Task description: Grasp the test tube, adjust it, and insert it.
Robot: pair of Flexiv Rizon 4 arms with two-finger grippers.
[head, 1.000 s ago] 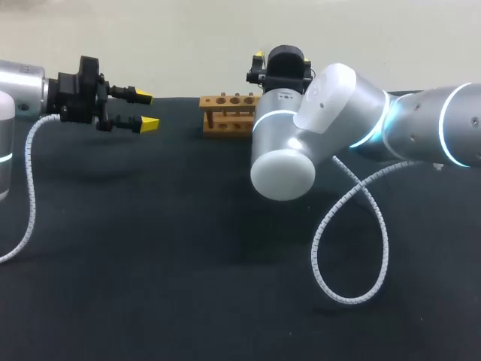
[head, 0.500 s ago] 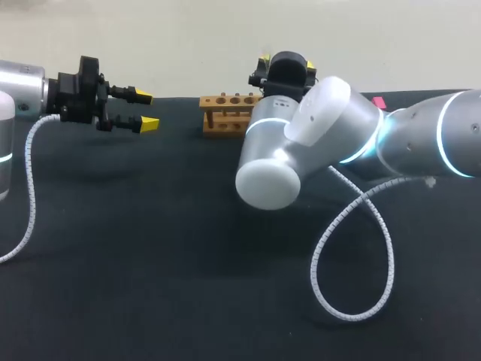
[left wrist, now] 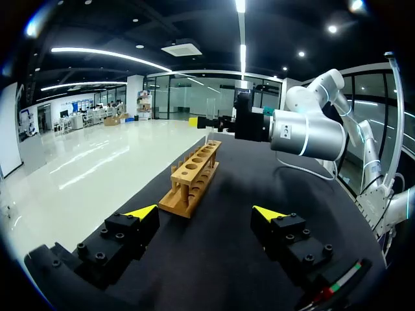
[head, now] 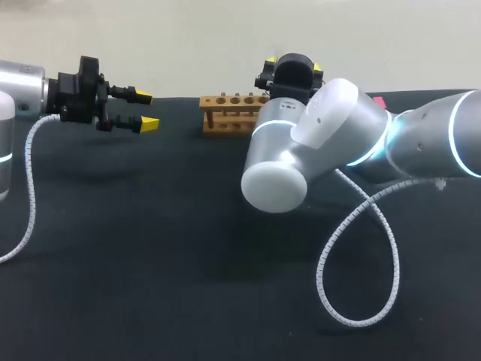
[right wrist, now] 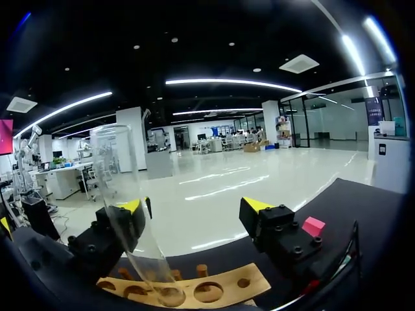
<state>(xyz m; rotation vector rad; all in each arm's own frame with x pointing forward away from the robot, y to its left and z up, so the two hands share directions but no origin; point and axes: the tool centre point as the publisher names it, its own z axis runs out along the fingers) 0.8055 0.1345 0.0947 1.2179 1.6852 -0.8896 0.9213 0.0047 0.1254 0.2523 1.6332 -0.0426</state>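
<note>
Nearest you, the right arm (head: pixel 274 180) hides the middle of the black table (head: pixel 150 263). At ten o'clock your left gripper (head: pixel 144 110) hangs open and empty. At twelve the right gripper (right wrist: pixel 194 206) gapes over the wooden rack (head: pixel 225 113). The test tube (right wrist: pixel 126 194) leans on one finger, base at a hole. A pink block (right wrist: pixel 313 226) lies at one o'clock.

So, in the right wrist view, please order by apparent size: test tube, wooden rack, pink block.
1-2. test tube and wooden rack: about alike; the tube is nearer the camera, so unranked.
3. pink block.
</note>
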